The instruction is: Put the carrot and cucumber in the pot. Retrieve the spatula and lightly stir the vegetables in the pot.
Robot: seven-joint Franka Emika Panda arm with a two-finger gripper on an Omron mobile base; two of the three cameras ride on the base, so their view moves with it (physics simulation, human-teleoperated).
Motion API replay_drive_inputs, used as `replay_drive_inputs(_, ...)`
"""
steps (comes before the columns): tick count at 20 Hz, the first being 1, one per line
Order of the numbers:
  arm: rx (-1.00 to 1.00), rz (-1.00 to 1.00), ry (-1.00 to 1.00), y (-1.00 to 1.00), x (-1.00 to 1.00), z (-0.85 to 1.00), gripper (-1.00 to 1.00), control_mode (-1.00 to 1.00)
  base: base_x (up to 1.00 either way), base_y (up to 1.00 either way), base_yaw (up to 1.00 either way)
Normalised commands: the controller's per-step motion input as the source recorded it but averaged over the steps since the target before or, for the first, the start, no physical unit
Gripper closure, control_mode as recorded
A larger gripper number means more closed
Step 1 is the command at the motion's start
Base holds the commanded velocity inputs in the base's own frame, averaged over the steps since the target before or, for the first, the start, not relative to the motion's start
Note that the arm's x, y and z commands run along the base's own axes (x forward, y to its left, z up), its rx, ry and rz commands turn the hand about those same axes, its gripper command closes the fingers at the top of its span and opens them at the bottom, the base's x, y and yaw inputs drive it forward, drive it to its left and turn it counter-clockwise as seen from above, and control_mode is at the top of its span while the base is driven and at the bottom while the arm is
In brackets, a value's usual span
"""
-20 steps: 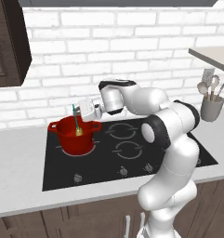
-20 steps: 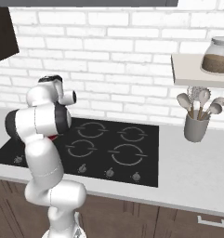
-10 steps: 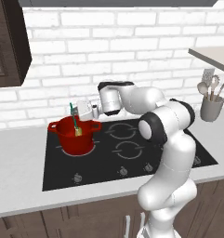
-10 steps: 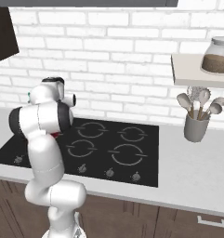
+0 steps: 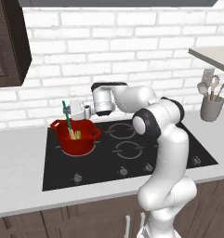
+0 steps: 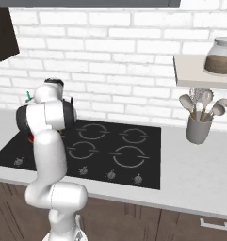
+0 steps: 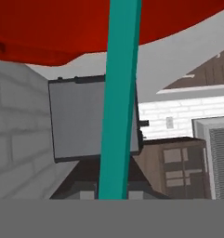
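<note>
From my screen the gripper [image 5: 72,110] has its fingers pinched on the teal handle of the spatula [image 5: 66,117], high on the shaft, just above the back rim of the pot [image 5: 76,138]. In the hand view the spatula [image 7: 118,100] runs as a straight teal bar up the middle of the picture, with the glossy red of the pot [image 7: 62,28] across the top. The spatula stands nearly upright, leaning a little to the left, its lower end down inside the pot; I cannot make out the pale flat end clearly. A yellowish piece shows inside the pot beside the shaft, but I cannot tell whether it is the cucumber or the spatula's end, and I cannot pick out the carrot.

The pot sits on the left burner of a black cooktop [image 5: 132,158], five rings marked on the glass and a row of small knobs along its front edge. The cooktop is set into a pale grey counter [image 5: 20,186] with dark wood cabinet fronts below. Behind runs a white brick wall [image 5: 132,56], with a dark cabinet [image 5: 6,42] hanging at upper left. To the right a grey holder of metal spoons [image 6: 198,127] stands on the counter, well apart from the pot, under a small shelf [image 6: 195,70] carrying a glass jar [image 6: 219,57] of brown contents
</note>
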Motion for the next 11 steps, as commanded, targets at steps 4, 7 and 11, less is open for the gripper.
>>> replay_drive_inputs(4, 0.09, 0.0, 0.0, -0.01, 0.09, 0.0, 1.0, -1.0, 0.0, 0.0, 0.0)
replay_drive_inputs(7, 0.08, 0.0, 0.0, -0.06, 0.02, 0.0, 1.0, -1.0, 0.0, 0.0, 0.0)
replay_drive_inputs(11, 0.08, 0.0, 0.0, 0.0, 0.14, 0.0, 1.0, -1.0, 0.0, 0.0, 0.0)
